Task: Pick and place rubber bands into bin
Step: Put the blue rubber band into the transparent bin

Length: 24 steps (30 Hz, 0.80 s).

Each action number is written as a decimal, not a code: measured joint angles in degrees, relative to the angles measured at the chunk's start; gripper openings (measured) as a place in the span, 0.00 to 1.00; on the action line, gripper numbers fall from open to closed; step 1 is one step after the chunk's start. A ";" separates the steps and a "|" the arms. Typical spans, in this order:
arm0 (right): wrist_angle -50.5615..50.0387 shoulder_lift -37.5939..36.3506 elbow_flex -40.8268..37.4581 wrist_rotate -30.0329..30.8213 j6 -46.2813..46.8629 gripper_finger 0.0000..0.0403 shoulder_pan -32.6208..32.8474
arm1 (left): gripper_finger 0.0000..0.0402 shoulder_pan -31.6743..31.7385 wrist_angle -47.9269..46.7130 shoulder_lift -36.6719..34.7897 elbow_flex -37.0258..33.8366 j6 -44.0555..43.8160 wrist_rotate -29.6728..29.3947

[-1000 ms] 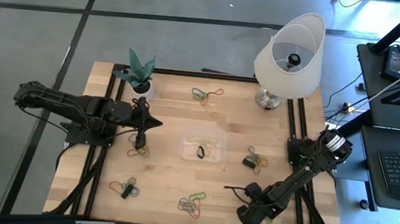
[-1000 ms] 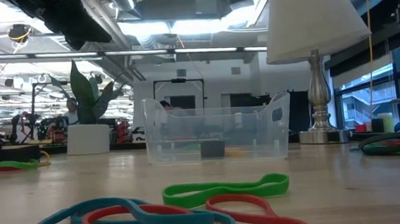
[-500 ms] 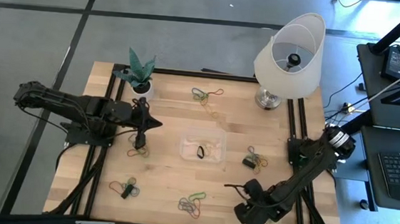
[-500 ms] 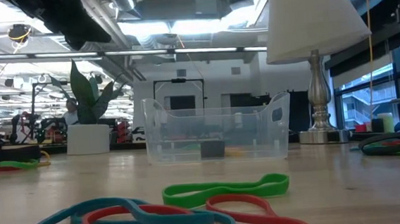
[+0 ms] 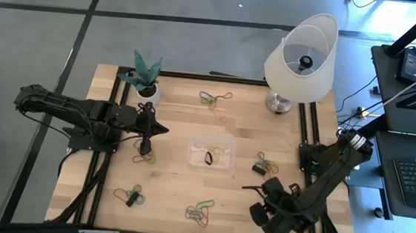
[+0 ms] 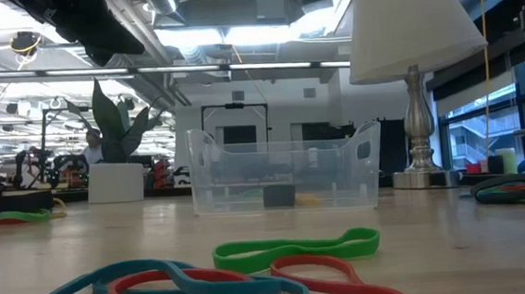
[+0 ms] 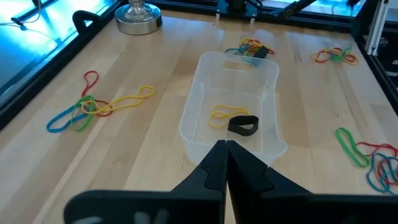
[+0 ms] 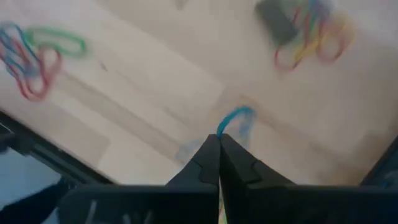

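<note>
Pinching a blue band (image 8: 235,118) between its tips, the right claw (image 8: 219,142) hangs above the table (image 5: 169,184) near its front right corner. Left claw (image 7: 224,147), clenched and empty, points at the bin (image 5: 210,152) mid-table, which holds a black band (image 7: 243,125) and a yellow band (image 7: 221,114).

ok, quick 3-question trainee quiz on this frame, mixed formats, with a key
1. True or false: the bin is empty.
2. What does the right gripper hold? A) a black band B) a blue rubber band C) nothing
3. Fill in: the left gripper is shut, between the bin and the ____.

Key:
1. False; a yellow band and a black band lie inside.
2. B
3. potted plant
</note>
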 joint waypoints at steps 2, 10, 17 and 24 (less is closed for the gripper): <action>-3.32 -0.02 2.30 3.57 -0.16 0.00 -0.52 | 0.00 0.00 -0.09 -0.02 0.00 0.01 -0.27; -8.01 -0.07 7.62 15.87 -6.75 0.00 -7.52 | 0.00 0.00 -0.13 0.00 0.00 4.83 -0.37; 2.60 -0.02 7.89 17.59 -27.88 0.00 -19.75 | 0.00 -0.03 -0.30 0.00 0.00 5.52 1.15; 23.01 -0.02 7.88 16.83 -53.81 0.00 -31.48 | 0.01 -0.07 -0.38 0.00 0.00 5.06 1.79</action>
